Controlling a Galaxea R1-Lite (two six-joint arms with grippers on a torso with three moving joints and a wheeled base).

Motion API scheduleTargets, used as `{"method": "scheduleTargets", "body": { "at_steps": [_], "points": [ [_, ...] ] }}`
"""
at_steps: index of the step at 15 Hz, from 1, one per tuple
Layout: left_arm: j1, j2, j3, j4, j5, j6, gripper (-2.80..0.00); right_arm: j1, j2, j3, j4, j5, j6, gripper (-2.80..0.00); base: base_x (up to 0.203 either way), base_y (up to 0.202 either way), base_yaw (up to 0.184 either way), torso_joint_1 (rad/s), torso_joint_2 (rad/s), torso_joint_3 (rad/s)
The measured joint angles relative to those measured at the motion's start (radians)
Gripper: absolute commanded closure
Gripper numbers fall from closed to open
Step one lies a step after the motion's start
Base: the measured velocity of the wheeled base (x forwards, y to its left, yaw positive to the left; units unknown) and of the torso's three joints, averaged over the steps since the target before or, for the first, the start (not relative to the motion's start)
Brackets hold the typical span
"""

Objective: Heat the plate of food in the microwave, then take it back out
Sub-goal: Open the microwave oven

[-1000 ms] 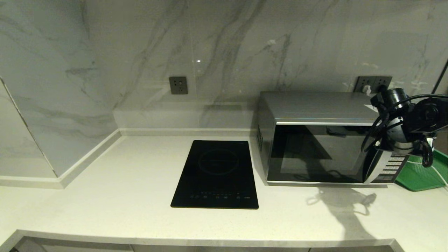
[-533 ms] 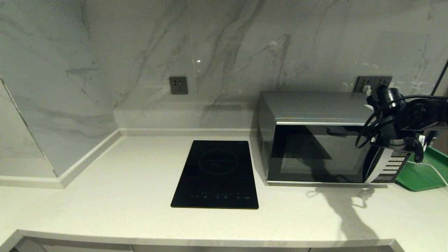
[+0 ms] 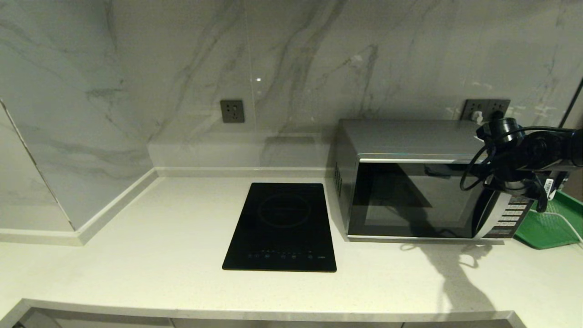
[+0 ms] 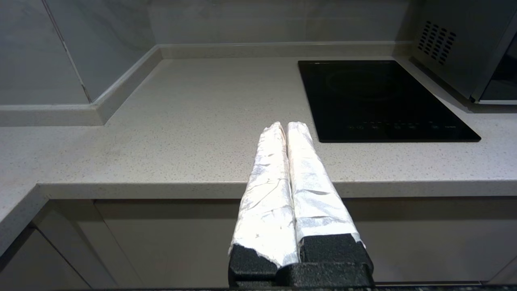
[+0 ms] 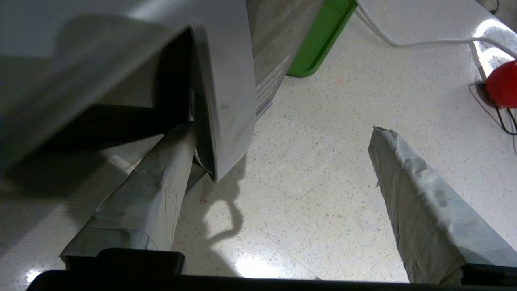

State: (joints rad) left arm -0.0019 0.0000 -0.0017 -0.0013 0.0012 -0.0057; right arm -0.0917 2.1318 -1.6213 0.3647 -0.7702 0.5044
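The silver microwave point(image 3: 410, 141) stands at the right of the counter with its dark glass door point(image 3: 410, 200) closed. My right gripper point(image 3: 505, 184) hangs at the top of the curved silver handle point(image 3: 483, 218). In the right wrist view this gripper point(image 5: 282, 129) is open: one taped finger point(image 5: 161, 190) sits in the gap behind the handle point(image 5: 226, 101), the other point(image 5: 408, 194) well out in front. The plate of food is out of view. My left gripper point(image 4: 287, 125) is shut on nothing, parked low before the counter's front edge.
A black induction hob point(image 3: 282, 228) lies left of the microwave. A green tray point(image 3: 546, 228) sits right of it, crossed by a white cable point(image 5: 424, 40), with a red object point(image 5: 503, 83) further out. Wall sockets point(image 3: 232, 111) sit on the marble backsplash.
My right wrist has shifted slightly left, closer to the top of the microwave handle. The door stays closed and the left arm has not moved.
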Motion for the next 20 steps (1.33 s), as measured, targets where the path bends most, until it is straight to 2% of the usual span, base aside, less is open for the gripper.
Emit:
{"method": "scheduleTargets", "body": {
  "at_steps": [6,14,20],
  "points": [
    [0.0,0.0,0.0,0.0,0.0,0.0,0.0,-0.001,-0.055,0.101,-0.006,-0.006,0.06,-2.8,0.0,0.0,0.0,0.0,0.0,0.0],
    [0.0,0.0,0.0,0.0,0.0,0.0,0.0,-0.03,-0.072,0.156,-0.088,-0.046,0.059,-2.8,0.0,0.0,0.0,0.0,0.0,0.0],
    [0.0,0.0,0.0,0.0,0.0,0.0,0.0,0.054,-0.084,0.166,-0.098,-0.042,0.026,-2.8,0.0,0.0,0.0,0.0,0.0,0.0]
  ]
}}
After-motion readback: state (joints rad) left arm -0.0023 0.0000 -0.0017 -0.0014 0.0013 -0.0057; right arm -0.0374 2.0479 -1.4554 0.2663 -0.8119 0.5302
